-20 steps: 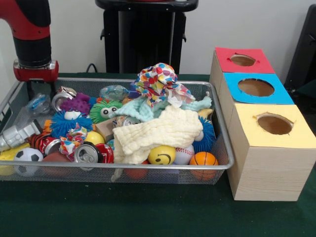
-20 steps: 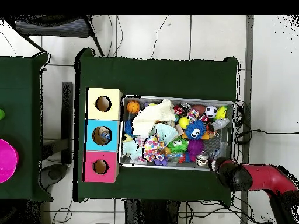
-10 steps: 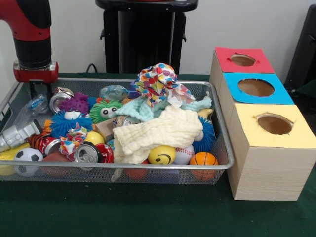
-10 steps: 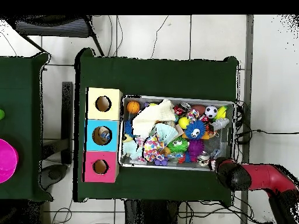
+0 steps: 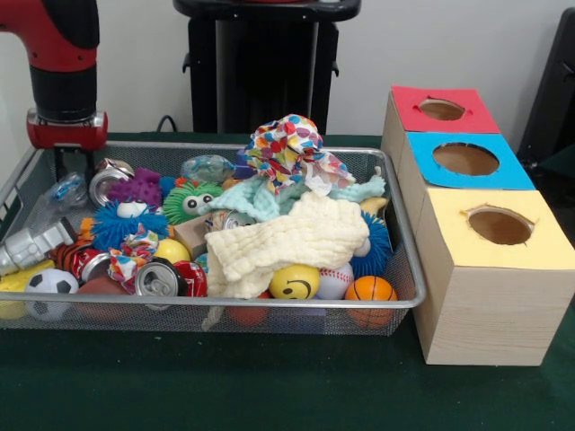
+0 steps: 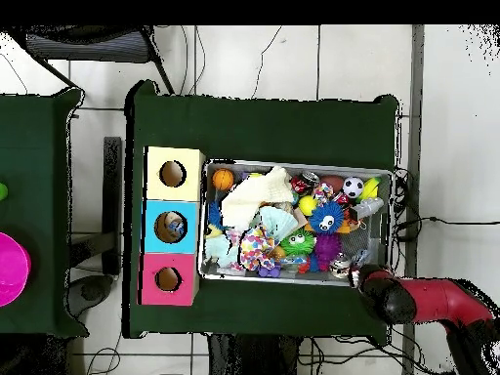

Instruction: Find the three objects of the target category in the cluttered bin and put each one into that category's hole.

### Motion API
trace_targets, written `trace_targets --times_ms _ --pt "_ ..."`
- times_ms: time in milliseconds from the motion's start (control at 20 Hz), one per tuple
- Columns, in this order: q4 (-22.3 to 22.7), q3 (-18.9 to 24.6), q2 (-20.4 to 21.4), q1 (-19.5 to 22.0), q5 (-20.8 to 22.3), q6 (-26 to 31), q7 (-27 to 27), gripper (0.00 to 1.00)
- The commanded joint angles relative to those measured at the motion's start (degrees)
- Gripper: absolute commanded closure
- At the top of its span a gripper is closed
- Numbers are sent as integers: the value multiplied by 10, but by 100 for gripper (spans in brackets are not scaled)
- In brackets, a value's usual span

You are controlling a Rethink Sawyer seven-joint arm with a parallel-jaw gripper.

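The wire-mesh bin (image 5: 406, 269) is full of toys, cans and cloths; it also shows in the overhead view (image 6: 293, 164). A crinkly clear bottle (image 5: 66, 189) lies at its far left corner. A second clear bottle (image 5: 207, 167) lies at the back middle, beside the spotted cloth. My gripper (image 5: 74, 169) hangs from the red wrist at the far left corner, just above the first bottle, fingers apart and holding nothing. In the overhead view the gripper (image 6: 363, 276) is at the bin's lower right corner. The blue-surround hole (image 5: 465, 159) is the middle one in the wooden box; it also shows in the overhead view (image 6: 170, 227).
A red-surround hole (image 5: 441, 109) and a yellow-surround hole (image 5: 499, 226) flank the blue one. A cream cloth (image 5: 287, 242), a spotted cloth (image 5: 286, 142), crushed cans (image 5: 160, 277), balls (image 5: 370, 289) and spiky toys (image 5: 126, 220) fill the bin. The black pedestal (image 5: 265, 63) stands behind.
The wrist has hardly moved and stays over the bin's corner. The silver can and the clear bottle at the far left have shifted slightly.
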State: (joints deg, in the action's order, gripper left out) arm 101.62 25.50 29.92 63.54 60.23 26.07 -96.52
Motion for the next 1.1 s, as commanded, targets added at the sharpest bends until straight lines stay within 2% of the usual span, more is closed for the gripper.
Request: trace_targets --times_ms 50,700,850,1100 --pt "9 -47 -17 -1 28 -62 -48 100" --pt "73 -73 94 -27 -33 -90 -72 100" --pt "67 -80 97 -43 -48 -90 -85 100" --pt "84 -86 115 -66 -86 -95 -104 100"
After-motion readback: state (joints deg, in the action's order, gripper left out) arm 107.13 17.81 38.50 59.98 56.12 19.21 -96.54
